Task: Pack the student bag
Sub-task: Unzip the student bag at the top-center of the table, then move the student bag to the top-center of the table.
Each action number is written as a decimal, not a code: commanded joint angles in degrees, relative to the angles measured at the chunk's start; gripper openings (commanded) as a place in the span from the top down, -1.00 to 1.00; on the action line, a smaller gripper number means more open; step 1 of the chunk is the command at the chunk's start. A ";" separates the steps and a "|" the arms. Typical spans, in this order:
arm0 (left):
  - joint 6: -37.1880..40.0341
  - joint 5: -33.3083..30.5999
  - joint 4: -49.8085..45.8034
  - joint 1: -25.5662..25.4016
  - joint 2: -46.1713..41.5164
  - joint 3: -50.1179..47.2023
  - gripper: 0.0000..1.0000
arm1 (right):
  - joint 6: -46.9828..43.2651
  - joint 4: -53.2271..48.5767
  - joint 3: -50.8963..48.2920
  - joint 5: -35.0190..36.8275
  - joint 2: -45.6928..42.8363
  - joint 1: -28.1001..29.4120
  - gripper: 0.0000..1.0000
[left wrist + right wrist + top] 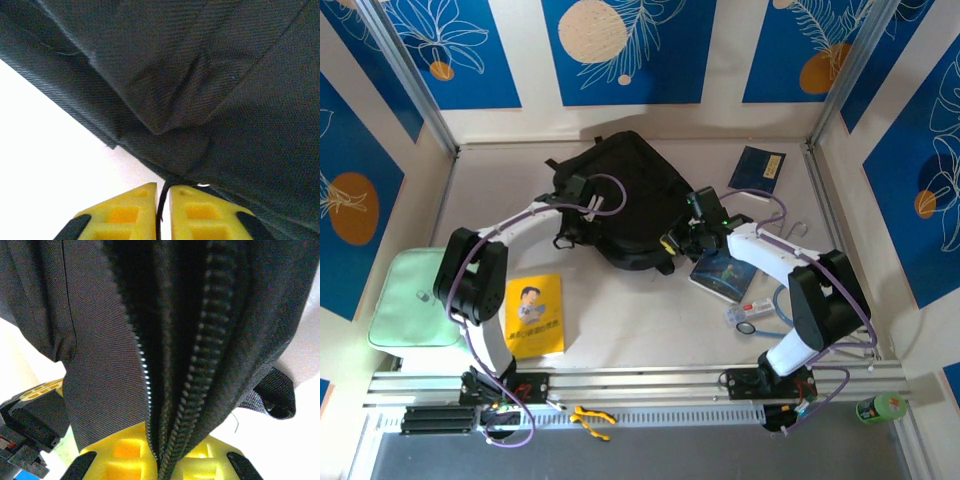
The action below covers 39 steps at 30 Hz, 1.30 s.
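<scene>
The student bag (625,190), a big black fabric backpack, lies at the back middle of the table. My left gripper (576,192) is at its left side. In the left wrist view the yellow fingers (132,207) of that gripper (163,194) are shut on a thin black cord or strip that comes from the bag fabric (200,75). My right gripper (680,240) is at the bag's lower right edge. It (167,452) is shut on the zip edge (200,355), whose teeth run up between folds of black cloth.
A yellow book (534,315) lies near the left arm and a pale green pad (415,297) at far left. A dark blue book (758,168) is at back right, and a teal book (720,272) sits beneath the right arm. Small items (750,315) lie in front of it.
</scene>
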 commanded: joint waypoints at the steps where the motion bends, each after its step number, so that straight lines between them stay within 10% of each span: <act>1: -4.12 -3.66 -2.34 1.70 -3.51 0.97 0.36 | 1.01 4.62 0.22 -3.12 2.16 1.32 0.88; 12: -17.34 -1.50 -0.61 6.38 -20.29 -11.04 -0.42 | -1.61 9.10 13.70 -8.80 17.07 9.65 0.46; 17: -18.57 5.46 1.12 6.45 -21.89 -11.71 -0.47 | -5.51 7.05 14.87 -8.99 15.22 9.70 -0.13; 24: -19.99 13.48 5.69 6.27 -18.66 -9.47 -0.46 | -10.44 5.79 3.25 1.59 -0.08 5.91 -0.38; 39: -22.96 18.84 9.22 2.97 -3.75 -2.67 -0.32 | -20.91 0.70 22.37 -5.48 16.03 0.79 -0.38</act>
